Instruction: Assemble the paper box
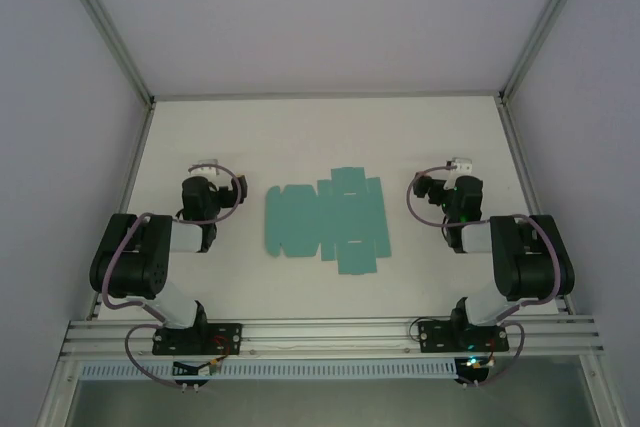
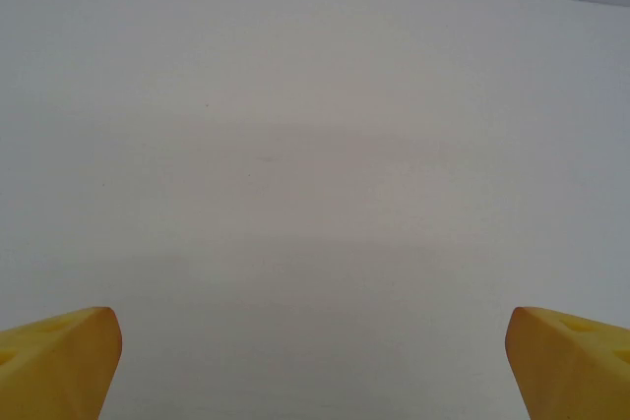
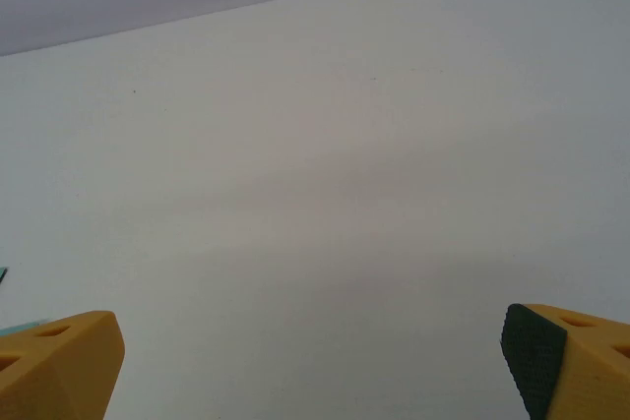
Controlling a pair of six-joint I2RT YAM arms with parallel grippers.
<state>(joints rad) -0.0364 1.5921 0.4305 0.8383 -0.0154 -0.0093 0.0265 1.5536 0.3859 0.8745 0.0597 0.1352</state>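
White matte tabletop (image 1: 300,137), bare and smooth, boxed in by pale lavender walls (image 1: 60,97) with aluminium frame posts (image 1: 105,32) at the far corners.

Left gripper (image 2: 310,341): spread wide and holding nothing. Its two yellow plastic fingers (image 2: 59,361) are blunt wedges, sitting at the bottom corners of my left wrist view, with plain tabletop between them.

Right gripper (image 3: 310,341): also spread wide, nothing held or touched. Same yellow wedges with small moulded holes. The finger on the right of that view carries a black pad (image 3: 532,361) with a fine diamond-knurled texture.

From above, both arms are folded back on themselves near the near edge, with the grippers pointing toward the far edge, one on each side.

Paper box (image 1: 325,222): a flat die-cut sheet of thin teal-green card, unfolded, with creased panels and small flaps and tabs jutting from its far and near sides. It lies about the middle of the tabletop, between the two grippers and apart from both. A teal sliver shows at the left border of my right wrist view.
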